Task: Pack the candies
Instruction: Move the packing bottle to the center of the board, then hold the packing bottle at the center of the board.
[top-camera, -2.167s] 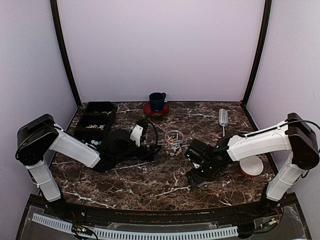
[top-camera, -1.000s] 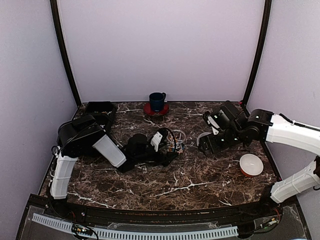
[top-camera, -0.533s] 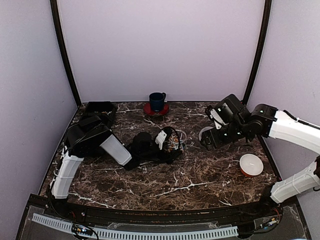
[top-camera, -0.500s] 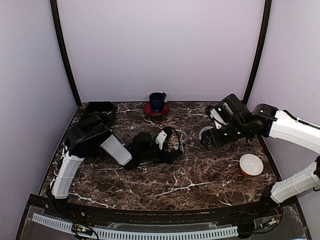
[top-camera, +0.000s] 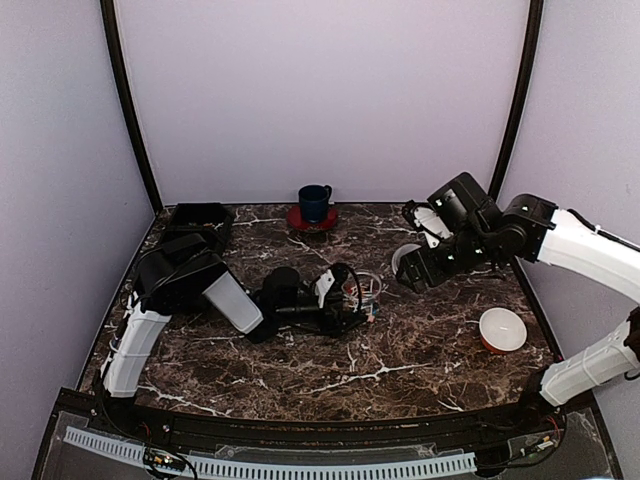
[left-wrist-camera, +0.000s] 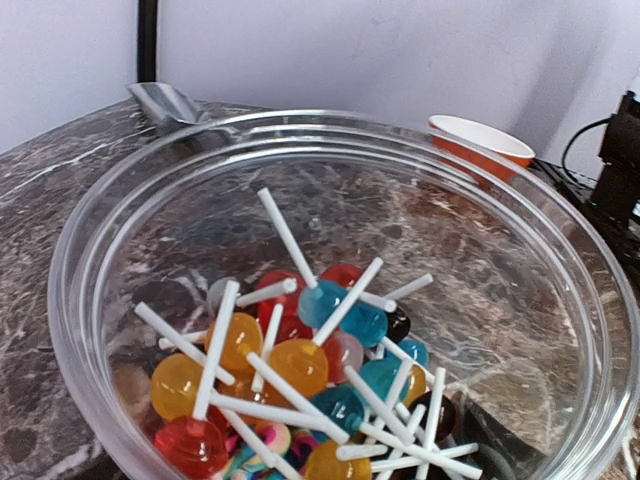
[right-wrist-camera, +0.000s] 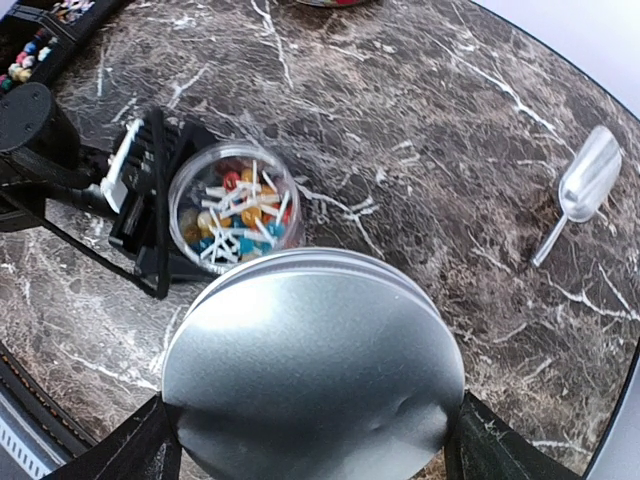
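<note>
widely spread, right pincer (right-wrist-camera: 312, 440) grips silver lid (right-wrist-camera: 310, 360).

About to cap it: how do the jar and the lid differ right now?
The jar is see-through and holds lollipops; the lid is opaque silver. The jar sits low, open, at the left fingers; the lid is held up off to one side by the right fingers. Both are round.

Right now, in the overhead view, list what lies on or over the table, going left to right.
black tray → blue mug → clear jar of candies → metal lid → white bowl
</note>
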